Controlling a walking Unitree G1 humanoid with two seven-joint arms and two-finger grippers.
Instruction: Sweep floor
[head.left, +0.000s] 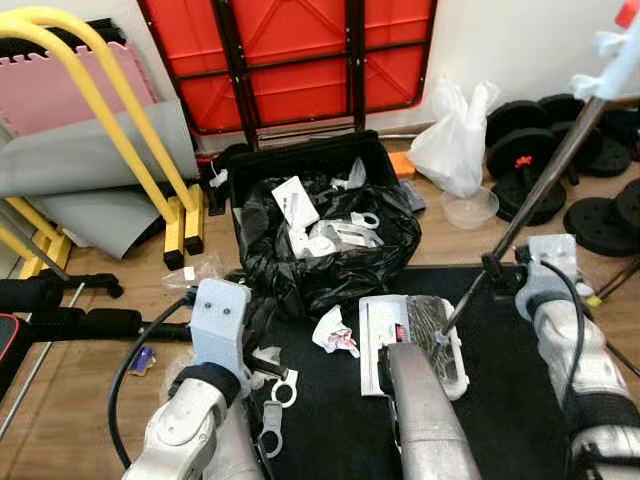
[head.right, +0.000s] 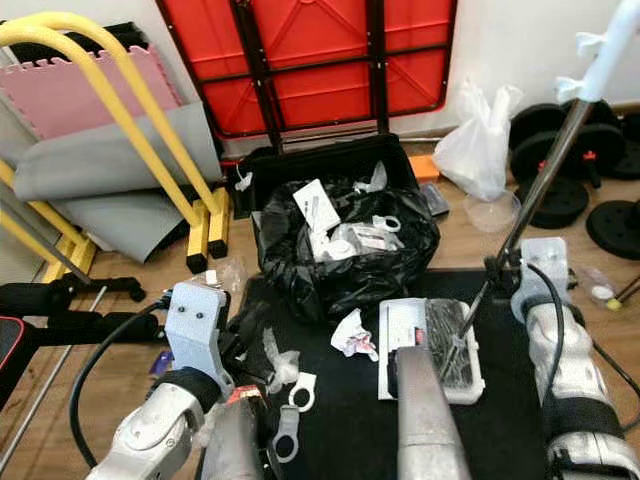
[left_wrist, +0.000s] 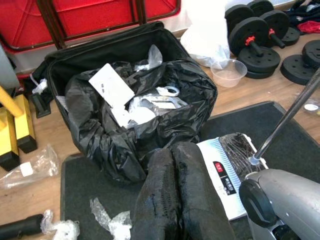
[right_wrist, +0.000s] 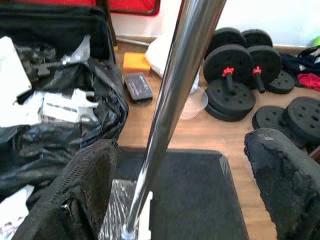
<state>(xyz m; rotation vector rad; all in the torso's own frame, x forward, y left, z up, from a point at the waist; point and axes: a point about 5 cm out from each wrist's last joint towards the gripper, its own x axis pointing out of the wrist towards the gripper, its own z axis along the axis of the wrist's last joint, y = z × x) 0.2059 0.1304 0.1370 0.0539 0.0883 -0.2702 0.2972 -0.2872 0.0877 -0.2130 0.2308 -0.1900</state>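
Black bin bag (head.left: 330, 250), red table (head.left: 290, 55), yellow frame (head.left: 110, 110).

Even, bright indoor light, shadows soft and short. Head views sharp mid-frame; near silver arms slightly soft. Black bin liner (head.left: 330, 250) shows small specular glints. Broom pole (right_wrist: 172, 105) carries a bright streak of glare and reads blurred close up. Left claw's fingers (left_wrist: 175, 200) sit out of focus.
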